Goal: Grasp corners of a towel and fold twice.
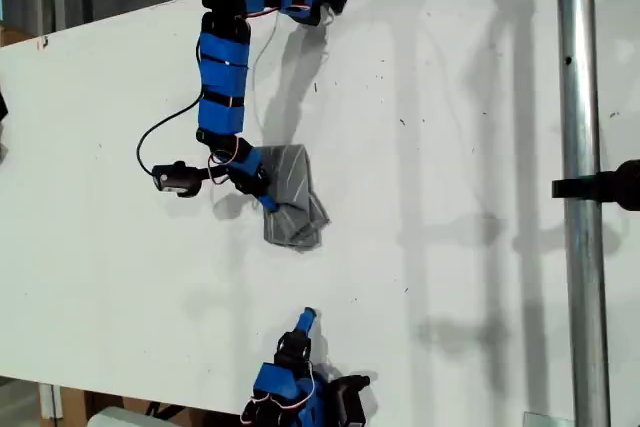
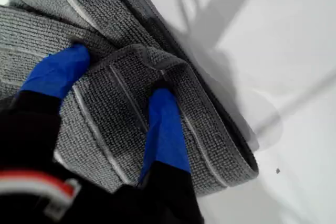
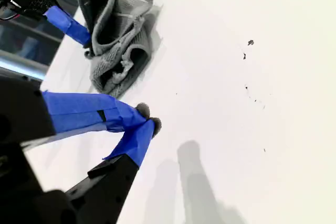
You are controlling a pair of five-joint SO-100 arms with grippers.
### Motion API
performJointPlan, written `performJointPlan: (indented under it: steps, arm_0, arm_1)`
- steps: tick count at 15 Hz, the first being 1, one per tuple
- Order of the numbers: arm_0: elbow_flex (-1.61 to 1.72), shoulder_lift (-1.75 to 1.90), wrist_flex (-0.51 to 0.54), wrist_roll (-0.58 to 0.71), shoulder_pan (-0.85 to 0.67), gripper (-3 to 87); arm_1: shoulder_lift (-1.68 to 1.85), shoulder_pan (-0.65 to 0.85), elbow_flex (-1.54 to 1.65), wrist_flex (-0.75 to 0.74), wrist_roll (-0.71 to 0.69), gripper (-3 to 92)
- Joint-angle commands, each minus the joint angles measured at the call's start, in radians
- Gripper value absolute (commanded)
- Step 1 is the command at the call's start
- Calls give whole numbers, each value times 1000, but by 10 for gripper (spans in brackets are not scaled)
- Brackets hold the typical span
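Working the fold: our first gripper (image 1: 262,194) pinches a bunched ridge of the towel (image 1: 293,197) between its blue fingers (image 2: 164,124), mid-table in the exterior view, toward that view's left. Judging by the rumpled, overlapped layers, at least a partial fold is in, but it isn't flat or squared; we'd say a tidy second fold is left. Our second gripper (image 3: 148,124) sits well apart near the table's near edge, tips touching, holding nothing. Count: one towel, two grippers. No corners clearly identifiable.
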Motion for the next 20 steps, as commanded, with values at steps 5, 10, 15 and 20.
performJointPlan:
  steps: [5,10,15,20]
  arm_0:
    - [6,9,-18,6,5,-29]
    - [6,9,-18,6,5,-29]
    - [6,9,-17,5,6,-29]
    - [6,9,-17,8,2,-29]
  arm_1:
    - [160,-60,-120,55,-23,-2]
    - [175,-149,-216,44,-44,-2]
    - [37,-163,-233,-29,-43,2]
    - [199,-98,-232,37,-83,-2]
